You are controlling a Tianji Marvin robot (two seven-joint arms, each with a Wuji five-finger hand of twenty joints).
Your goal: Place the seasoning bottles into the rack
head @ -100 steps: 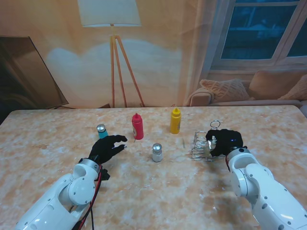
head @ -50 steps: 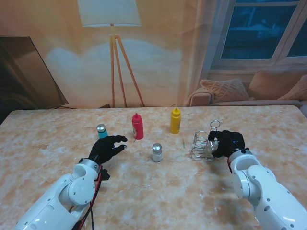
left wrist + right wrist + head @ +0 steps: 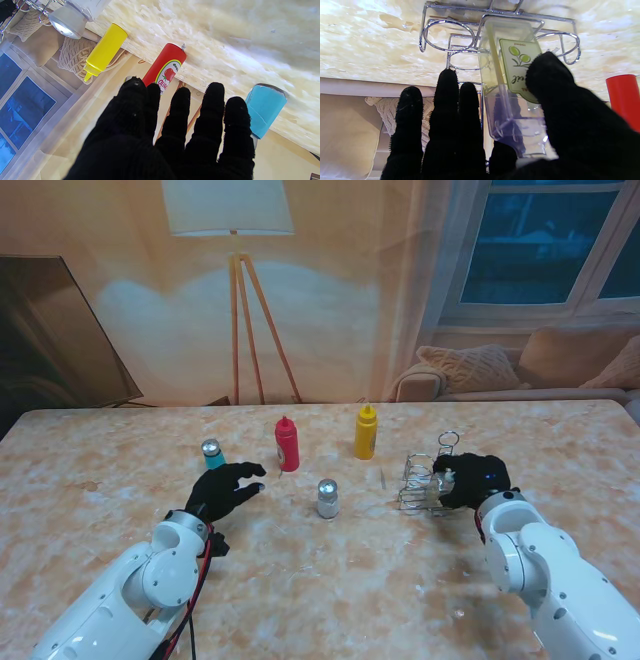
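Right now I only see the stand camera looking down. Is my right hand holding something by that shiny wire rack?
Observer: No, it is letting go of something. The right wrist camera shows a clear plastic bottle with a green olive label between the thumb and fingers of the right hand.
Operator: Is it in the rack yet?
Observer: Its base seems to sit inside one frame of the shiny wire rack. Two round rings beside it hold nothing.
Operator: What's in the red bottle?
Observer: The left wrist camera shows a tomato picture on the label of the red squeeze bottle, so probably ketchup.
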